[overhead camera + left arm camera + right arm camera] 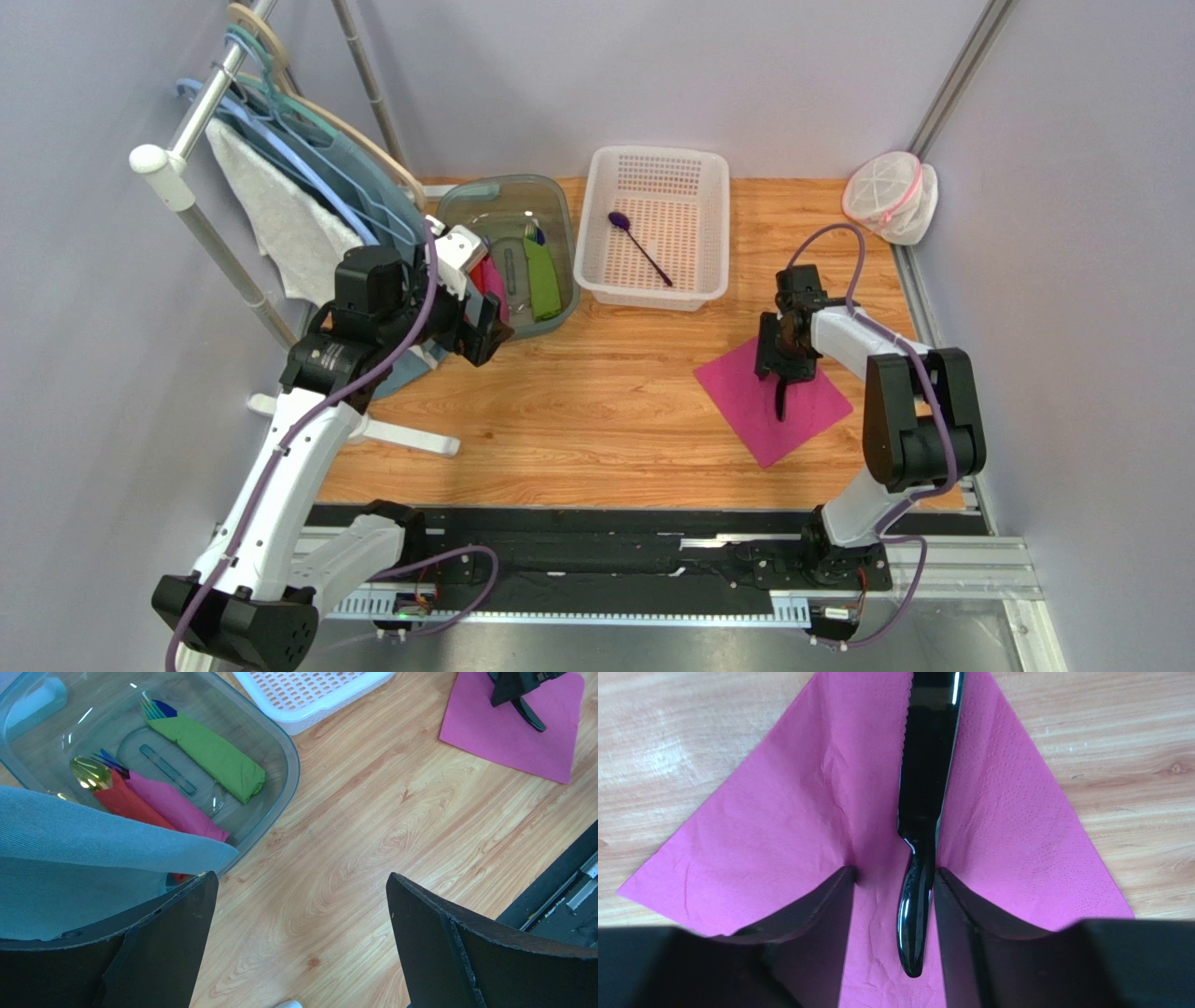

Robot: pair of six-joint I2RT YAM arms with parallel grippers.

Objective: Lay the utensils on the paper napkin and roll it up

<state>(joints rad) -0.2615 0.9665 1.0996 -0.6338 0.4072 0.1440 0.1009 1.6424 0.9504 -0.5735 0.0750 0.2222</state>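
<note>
Wooden table (pixel 603 406), right of frame: knife (pixel 927 777) flat on pink napkin (pixel 773 847), right end effector (pixel 894 876) spread astride its handle; best closed on it, to grasp the knife.

White arms (pixel 288 462), black joints, purple cables (pixel 822 231).

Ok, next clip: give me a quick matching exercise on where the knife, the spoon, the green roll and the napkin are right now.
Things:
1. black knife
2. purple spoon
3. green roll
4. pink napkin

Places:
A. in the white basket
B. flat on the wooden table
C. in the clear tub
D. lying on the pink napkin

Pairs: 1-D, 2-A, 3-C, 4-B
</note>
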